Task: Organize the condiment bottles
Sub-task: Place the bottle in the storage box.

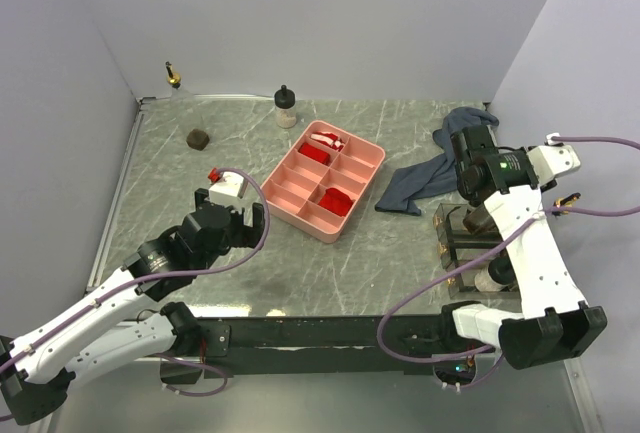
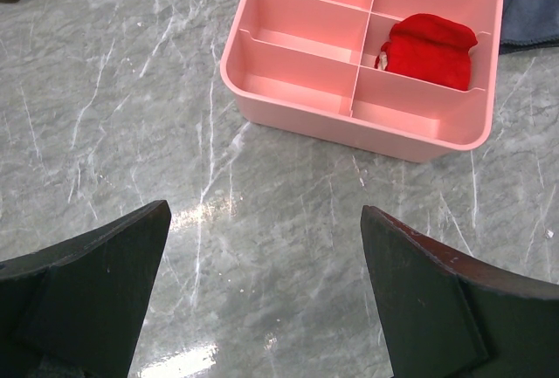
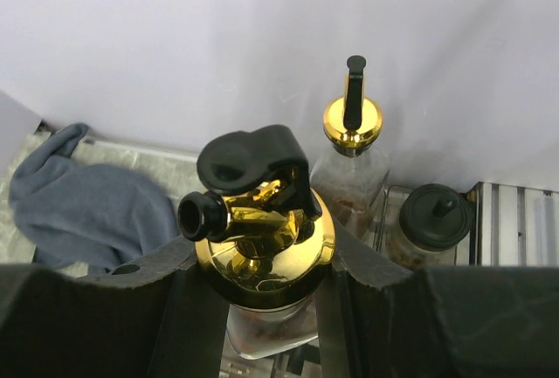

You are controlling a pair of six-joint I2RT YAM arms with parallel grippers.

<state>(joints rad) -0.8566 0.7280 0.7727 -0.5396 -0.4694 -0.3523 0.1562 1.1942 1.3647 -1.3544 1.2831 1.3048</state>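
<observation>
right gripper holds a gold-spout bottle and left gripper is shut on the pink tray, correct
No: the left wrist view shows the left gripper open, empty, short of the pink tray. The right gripper does hold the gold-spout bottle.

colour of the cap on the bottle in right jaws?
Gold cap, black spout; bottle clearest in right wrist view.

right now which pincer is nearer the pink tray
Left. The left pincer hovers open just short of the tray's near corner. The right pincer is off to the right past the cloth, shut on a bottle.
</observation>
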